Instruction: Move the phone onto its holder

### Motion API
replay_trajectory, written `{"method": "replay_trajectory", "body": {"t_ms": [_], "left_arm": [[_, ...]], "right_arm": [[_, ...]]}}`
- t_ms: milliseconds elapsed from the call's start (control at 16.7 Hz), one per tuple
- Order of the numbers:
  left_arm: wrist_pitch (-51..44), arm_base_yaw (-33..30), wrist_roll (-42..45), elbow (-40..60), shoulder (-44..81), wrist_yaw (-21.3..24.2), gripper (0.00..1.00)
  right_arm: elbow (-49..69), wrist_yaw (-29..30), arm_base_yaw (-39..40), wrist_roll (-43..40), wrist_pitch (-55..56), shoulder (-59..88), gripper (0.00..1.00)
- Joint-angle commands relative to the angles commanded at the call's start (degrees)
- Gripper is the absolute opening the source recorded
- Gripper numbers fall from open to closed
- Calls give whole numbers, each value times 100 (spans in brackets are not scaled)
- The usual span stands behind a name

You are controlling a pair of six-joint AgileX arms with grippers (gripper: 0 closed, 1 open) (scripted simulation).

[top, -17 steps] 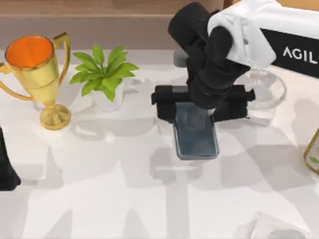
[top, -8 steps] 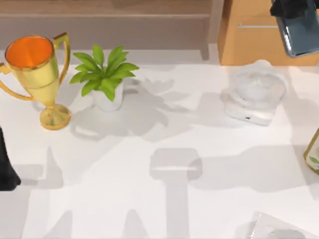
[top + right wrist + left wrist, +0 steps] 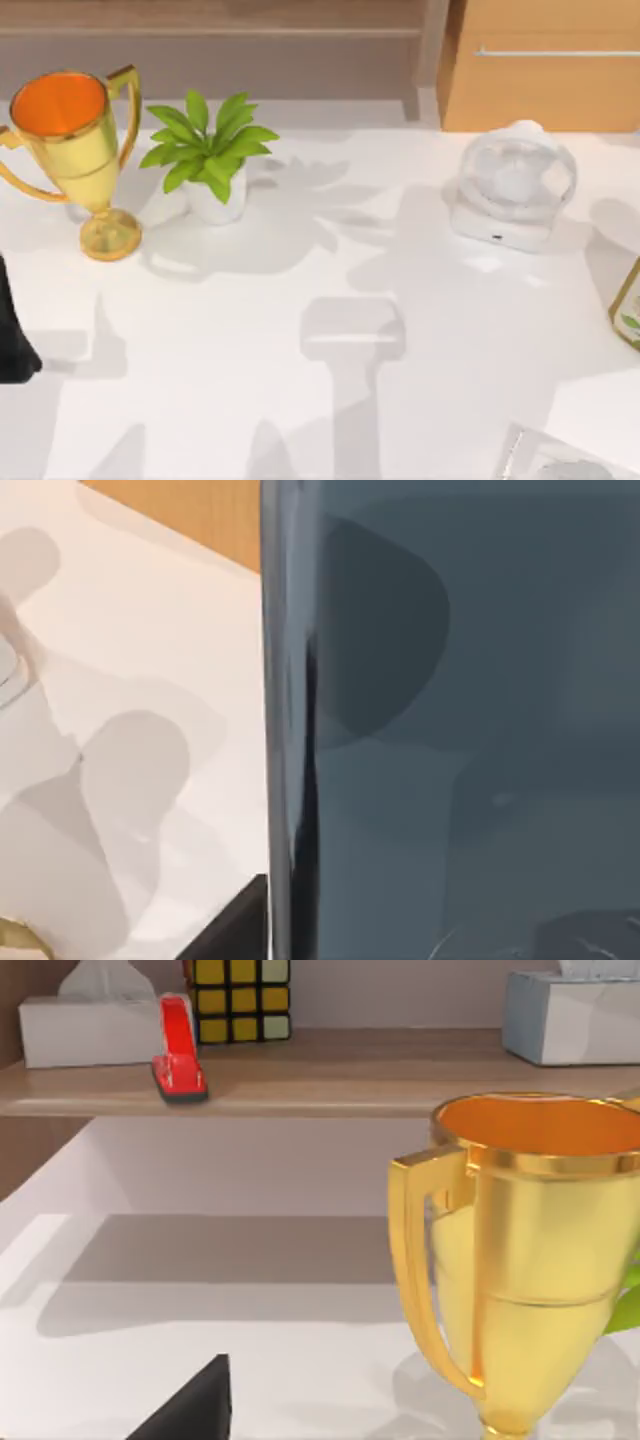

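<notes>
While I look down from the top view, the white counter (image 3: 300,400) carries a gold trophy (image 3: 75,150) with an orange inside at its far left, a small potted plant (image 3: 208,150) in a white pot just beside it, and a white device with a clear round dome (image 3: 512,190) towards the right, standing before a wooden cabinet (image 3: 540,65). A yellowish object (image 3: 628,305) cuts in at the right edge, and a pale flat thing (image 3: 560,458) lies at the near right corner. My left arm sits parked at the left edge, a dark part (image 3: 12,340) of it just showing; whether its tool is spread or pressed together I cannot tell. From the left wrist view I see the trophy (image 3: 530,1260) close up, with a shelf (image 3: 300,1075) behind it holding a red stapler (image 3: 178,1050), a colour cube (image 3: 240,998), and a tissue box at each end. On the right wrist view the phone (image 3: 450,720) stands very near the camera, its dark glossy face and thin rim upright against the counter (image 3: 130,780) and cabinet beyond. The right tool's fingers are closed on the phone.
</notes>
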Motion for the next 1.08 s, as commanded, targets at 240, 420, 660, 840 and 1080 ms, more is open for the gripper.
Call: {"method": "replay_trajectory", "body": {"t_ms": [240,420,660,840,1080], "left_arm": [[0,0,0,0,0,0,100],[0,0,0,0,0,0,100],[0,0,0,0,0,0,100],[0,0,0,0,0,0,100],[0,0,0,0,0,0,100]], "right_arm": [[-357,-1161,-1654,-1865,-299,152,0],[-727,-2093,-2597,-2979,-492,416,0],[-1192,-3145,-3400,-3984,-689,786,0],[-1379,-3534,-3643,-4300,-761,939,0],[-1389,-3554,-3654,-4315,-764,947,0]]}}
